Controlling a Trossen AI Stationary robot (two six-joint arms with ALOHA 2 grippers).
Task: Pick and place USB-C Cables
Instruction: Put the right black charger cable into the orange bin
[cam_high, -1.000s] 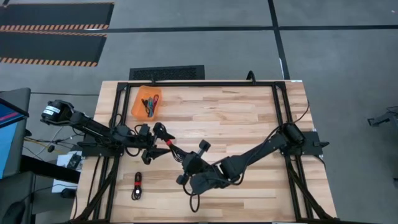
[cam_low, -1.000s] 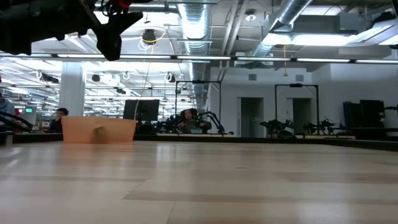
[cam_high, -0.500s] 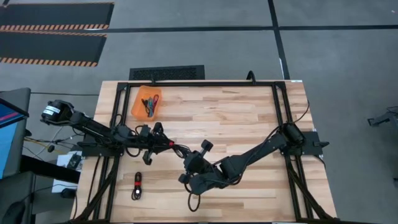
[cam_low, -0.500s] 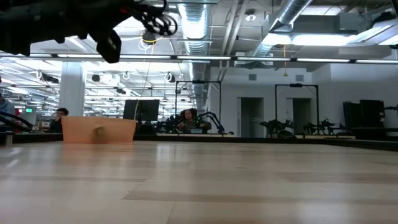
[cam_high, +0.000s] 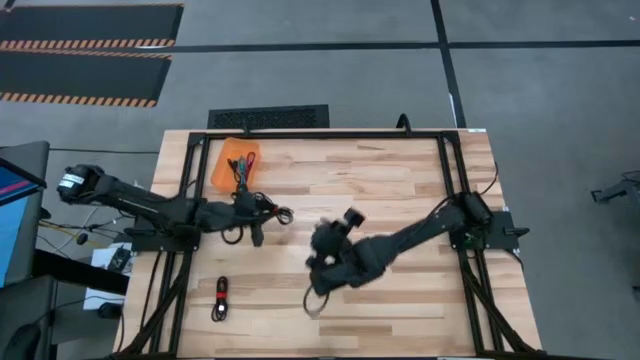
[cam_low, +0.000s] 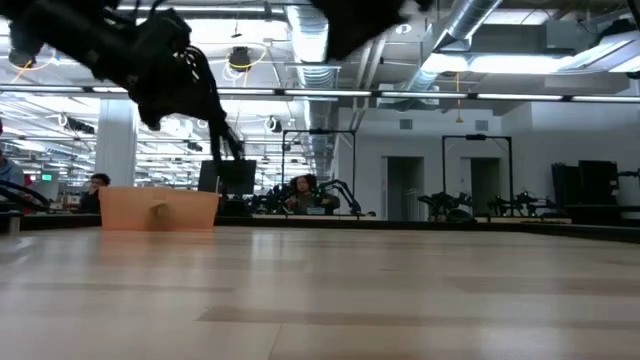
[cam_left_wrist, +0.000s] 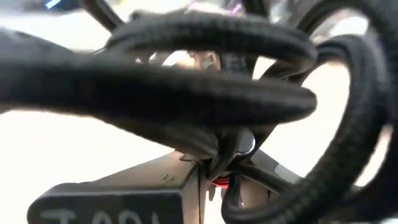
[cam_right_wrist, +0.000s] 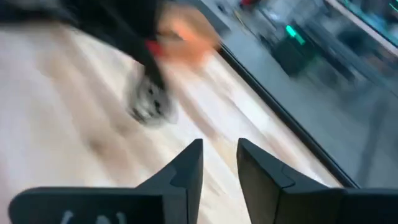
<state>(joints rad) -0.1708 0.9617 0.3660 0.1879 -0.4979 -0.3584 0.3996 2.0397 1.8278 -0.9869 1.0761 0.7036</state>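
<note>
A black coiled USB-C cable (cam_high: 276, 213) with a red tie (cam_left_wrist: 222, 182) hangs in the air in my left gripper (cam_high: 256, 213), which is shut on it just near of the orange bin (cam_high: 221, 172). The bin holds several coiled cables. A black cable with a red tie (cam_high: 220, 298) lies flat on the table near the front left. My right gripper (cam_right_wrist: 219, 159) stands over the table's middle (cam_high: 322, 243), its fingers a little apart with nothing between them. My left gripper pinches the coiled cable's bundle between its two fingers, close to the red tie (cam_left_wrist: 222, 182). The fingers come roughly level from the table's left. The coil is lifted clear, and its loops (cam_low: 215, 125) hang below the gripper, high above the table.
The orange bin (cam_low: 160, 208) stands at the far left of the wooden table (cam_high: 400, 180). Black frame rails (cam_high: 445, 200) run along the table's left, right and far sides. A loop of robot wiring (cam_high: 315, 300) hangs under the right arm.
My left gripper has shut on the black cable that my right gripper held out, then carried it toward the far edge and the orange bin. My right gripper has let go, drawn back toward the table's right and turned.
</note>
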